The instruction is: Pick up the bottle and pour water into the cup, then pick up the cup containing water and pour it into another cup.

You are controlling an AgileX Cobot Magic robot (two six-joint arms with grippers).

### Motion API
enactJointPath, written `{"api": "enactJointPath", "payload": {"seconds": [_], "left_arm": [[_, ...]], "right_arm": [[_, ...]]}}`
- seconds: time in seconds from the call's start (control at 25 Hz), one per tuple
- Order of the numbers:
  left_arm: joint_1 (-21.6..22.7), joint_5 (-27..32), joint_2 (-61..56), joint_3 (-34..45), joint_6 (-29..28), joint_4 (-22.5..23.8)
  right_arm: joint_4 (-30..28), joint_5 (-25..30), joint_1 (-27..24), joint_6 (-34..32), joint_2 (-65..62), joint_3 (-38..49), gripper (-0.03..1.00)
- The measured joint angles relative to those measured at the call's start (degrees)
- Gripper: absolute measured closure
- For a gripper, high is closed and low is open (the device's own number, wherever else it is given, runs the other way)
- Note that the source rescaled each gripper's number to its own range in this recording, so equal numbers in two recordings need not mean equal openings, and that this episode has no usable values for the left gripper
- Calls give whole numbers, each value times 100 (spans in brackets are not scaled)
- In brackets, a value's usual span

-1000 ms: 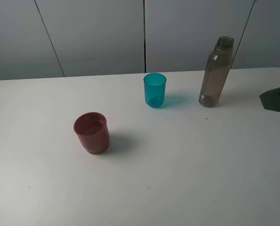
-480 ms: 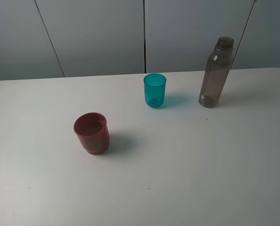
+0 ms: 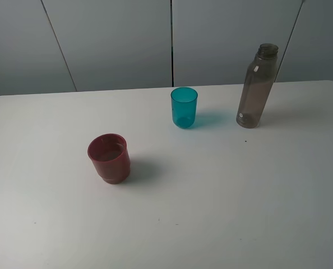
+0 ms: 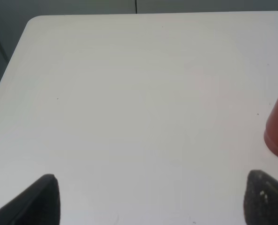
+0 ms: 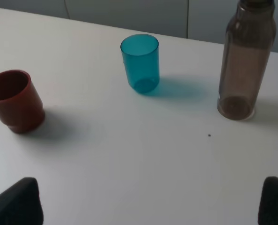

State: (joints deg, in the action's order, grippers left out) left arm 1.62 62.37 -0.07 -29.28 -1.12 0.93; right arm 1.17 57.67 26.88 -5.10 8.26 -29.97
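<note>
The near half of the white table (image 3: 222, 224) lies bare. Nearest stands the red cup (image 3: 109, 157), left of centre; farther back the teal cup (image 3: 184, 106), then the bottle (image 3: 257, 87) near the far right edge, all upright and well apart. A dark shape at the right edge a second ago is gone. Only the wrist views show the tools: left gripper (image 4: 150, 199) and right gripper (image 5: 150, 201), each with fingers spread wide, holding nothing.
</note>
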Motion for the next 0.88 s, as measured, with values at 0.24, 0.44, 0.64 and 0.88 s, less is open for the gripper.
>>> {"api": "enactJointPath", "payload": {"seconds": [0.24, 0.44, 0.64, 0.88], "left_arm": [[0, 0, 0, 0, 0, 0], [0, 0, 0, 0, 0, 0], [0, 0, 0, 0, -11, 0], [0, 0, 0, 0, -11, 0]], "right_arm": [[-117, 465, 0, 12, -111, 64, -3], [-171, 465, -22, 12, -340, 64, -3], [-183, 474, -776, -2, -367, 64, -3], [-183, 474, -1858, 8, -377, 64, -3]]}}
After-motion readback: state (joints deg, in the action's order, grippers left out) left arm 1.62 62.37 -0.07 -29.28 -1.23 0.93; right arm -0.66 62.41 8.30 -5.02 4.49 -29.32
